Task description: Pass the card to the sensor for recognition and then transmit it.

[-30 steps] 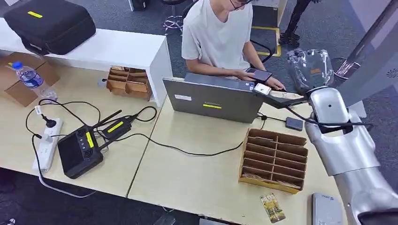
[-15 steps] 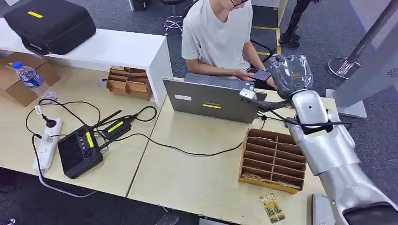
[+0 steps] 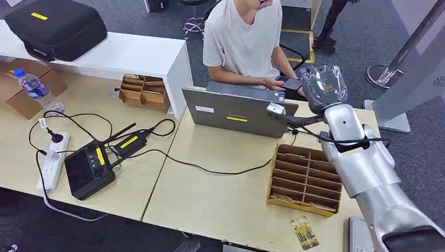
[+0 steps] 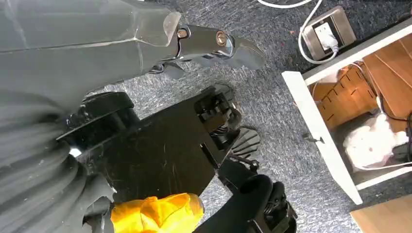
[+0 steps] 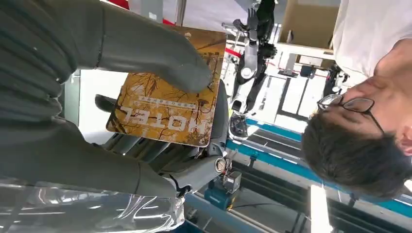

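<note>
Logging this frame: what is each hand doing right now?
Left hand: holds nothing.
Right hand: holds the card.

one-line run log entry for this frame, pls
right hand: holds hotel card, raised near person | left hand: hanging, holds nothing | second card: on table

The head camera looks steeply down across the surface toward a seated person. The right wrist camera sits close behind its hand, facing that same person. The left wrist camera points at the floor.
</note>
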You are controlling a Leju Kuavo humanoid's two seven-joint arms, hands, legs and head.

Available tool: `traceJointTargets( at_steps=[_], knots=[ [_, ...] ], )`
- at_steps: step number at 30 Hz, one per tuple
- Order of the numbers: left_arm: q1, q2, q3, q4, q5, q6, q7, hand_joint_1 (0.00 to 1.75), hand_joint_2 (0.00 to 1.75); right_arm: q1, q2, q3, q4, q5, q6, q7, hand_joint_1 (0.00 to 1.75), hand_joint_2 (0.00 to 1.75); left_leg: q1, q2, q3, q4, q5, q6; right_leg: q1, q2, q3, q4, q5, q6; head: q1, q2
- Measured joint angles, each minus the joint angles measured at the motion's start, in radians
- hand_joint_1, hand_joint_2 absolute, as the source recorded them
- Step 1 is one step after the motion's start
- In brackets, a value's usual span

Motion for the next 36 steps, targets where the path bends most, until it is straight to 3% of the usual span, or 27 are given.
traceJointTargets(
  at_steps=[29,36],
  knots=[
    [-0.008,0.003,0.0,0.0,-0.003,0.0,0.049,0.0,1.75,-0.046,0.0,0.001,0.014,0.001,-0.007,0.0,1.75,1.75,0.0,0.0,0.0,0.0,0.0,0.0,0.0,0.0,0.0,0.0,0.0,0.0,0.0,0.0],
    [-0.007,0.003,0.0,0.0,-0.011,-0.001,0.051,0.0,1.75,-0.046,-0.027,-0.003,0.005,-0.008,-0.017,-0.005,1.75,1.75,0.0,0.0,0.0,0.0,0.0,0.0,0.0,0.0,0.0,0.0,0.0,0.0,0.0,0.0]
  ],
)
